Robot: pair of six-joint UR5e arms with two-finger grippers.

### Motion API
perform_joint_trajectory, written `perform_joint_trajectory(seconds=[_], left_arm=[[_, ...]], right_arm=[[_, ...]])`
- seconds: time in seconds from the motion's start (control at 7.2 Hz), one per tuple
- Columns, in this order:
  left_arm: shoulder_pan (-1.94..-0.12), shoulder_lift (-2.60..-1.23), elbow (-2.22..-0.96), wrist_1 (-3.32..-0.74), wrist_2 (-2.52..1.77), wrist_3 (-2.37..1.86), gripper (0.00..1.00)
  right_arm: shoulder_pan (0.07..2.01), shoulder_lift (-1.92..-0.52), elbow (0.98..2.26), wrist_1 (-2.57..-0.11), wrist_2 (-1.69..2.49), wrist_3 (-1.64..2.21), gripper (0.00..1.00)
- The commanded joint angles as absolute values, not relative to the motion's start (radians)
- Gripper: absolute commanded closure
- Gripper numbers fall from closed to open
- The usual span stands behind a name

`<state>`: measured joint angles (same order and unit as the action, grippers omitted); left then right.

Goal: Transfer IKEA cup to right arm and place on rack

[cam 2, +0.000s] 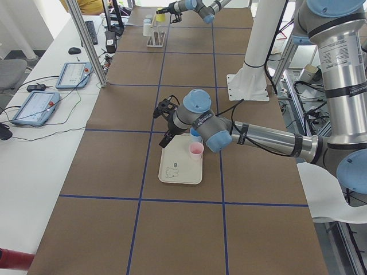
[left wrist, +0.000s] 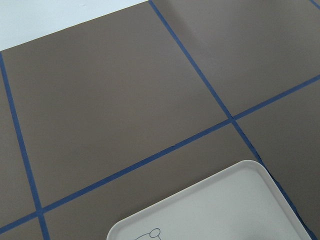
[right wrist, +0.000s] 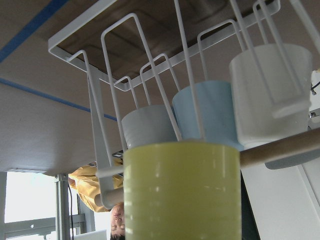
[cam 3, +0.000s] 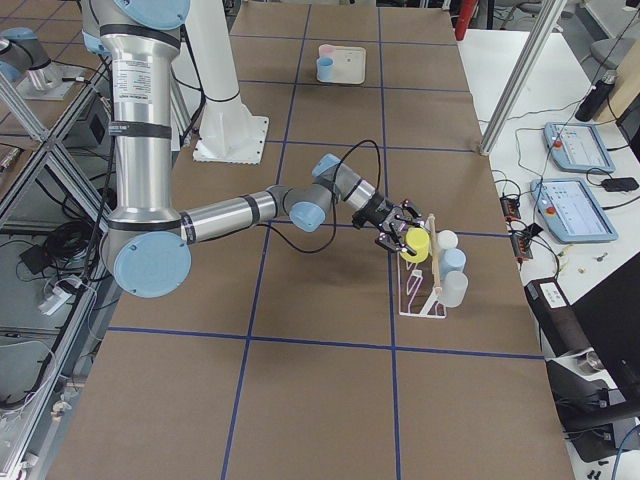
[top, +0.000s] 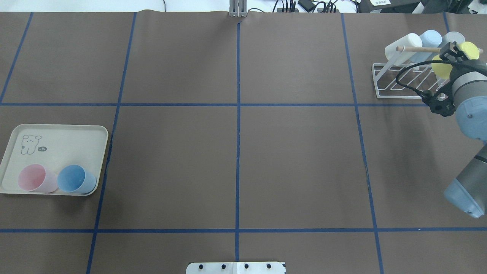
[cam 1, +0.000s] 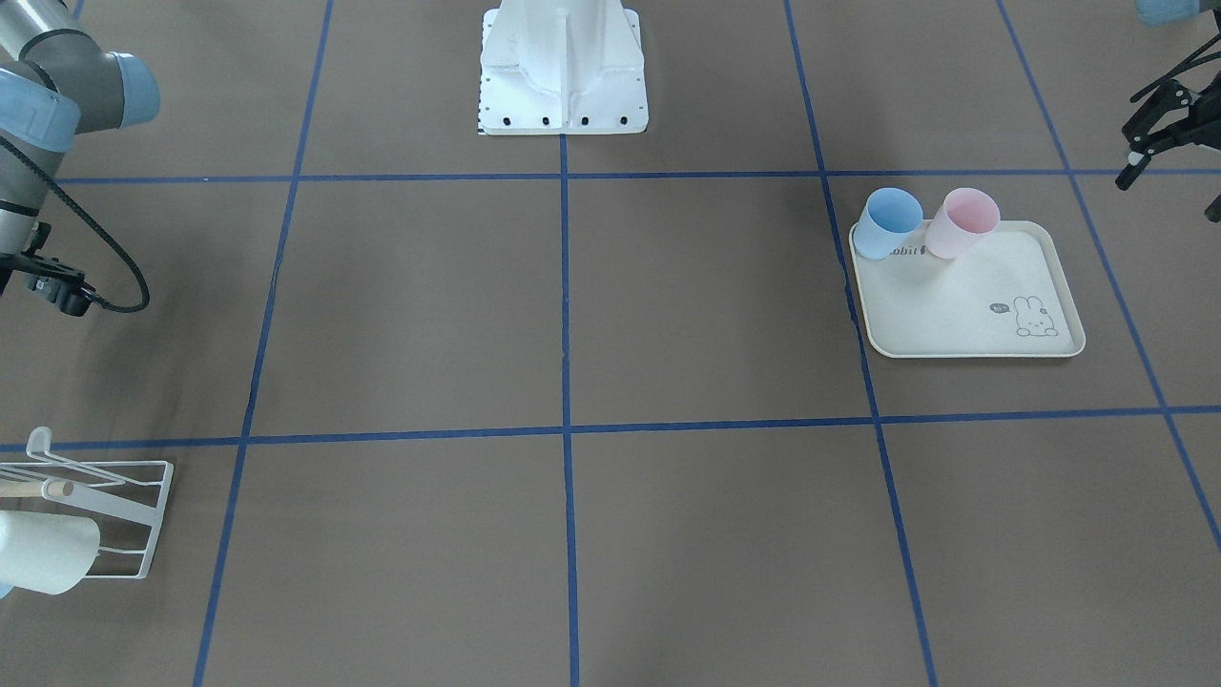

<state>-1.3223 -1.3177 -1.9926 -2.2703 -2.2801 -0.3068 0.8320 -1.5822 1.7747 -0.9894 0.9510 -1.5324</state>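
My right gripper (top: 452, 57) is at the white wire rack (top: 399, 82) at the table's far right, shut on a yellow IKEA cup (top: 441, 69). In the exterior right view the yellow cup (cam 3: 416, 243) hangs tilted over the rack's prongs (cam 3: 425, 290). The right wrist view has the cup (right wrist: 182, 195) filling the bottom centre, with the rack wires (right wrist: 107, 55) just beyond; the fingers are hidden there. My left gripper (cam 1: 1169, 196) hovers open and empty beside the cream tray (cam 1: 954, 305).
The rack holds a white cup (top: 403, 43), a light-blue cup (top: 430, 38) and a grey cup (top: 452, 38) under a wooden dowel (top: 416, 48). A pink cup (top: 36, 177) and a blue cup (top: 76, 179) stand on the tray (top: 68, 148). The white robot base (cam 1: 563, 76) stands mid-table.
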Motion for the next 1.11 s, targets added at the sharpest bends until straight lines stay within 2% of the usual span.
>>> perform_joint_trajectory(seconds=[0.0,0.28,0.42,0.56,0.69,0.97], left_arm=[[-1.322,-1.318,-1.993,-2.27,-2.28,-0.307,0.0],[-1.322,-1.319,-1.993,-2.27,-2.28,-0.307,0.0],[-1.322,-1.319,-1.993,-2.27,-2.279,-0.307,0.0],[-1.322,-1.321,-1.993,-2.27,-2.279,-0.307,0.0],[-1.322,-1.321,-1.994,-2.27,-2.279,-0.307,0.0],[-1.322,-1.322,-1.993,-2.27,-2.279,-0.307,0.0]], right_arm=[[0.831,-1.56,1.738,-0.989,0.942,-1.534,0.9],[0.819,-1.559,1.733,-0.991,0.925,-1.549,0.57],[0.818,-1.554,1.733,-0.989,0.919,-1.546,0.27],[0.816,-1.552,1.733,-0.986,0.917,-1.537,0.09],[0.816,-1.552,1.733,-0.986,0.916,-1.539,0.02],[0.816,-1.551,1.735,-0.986,0.916,-1.537,0.01]])
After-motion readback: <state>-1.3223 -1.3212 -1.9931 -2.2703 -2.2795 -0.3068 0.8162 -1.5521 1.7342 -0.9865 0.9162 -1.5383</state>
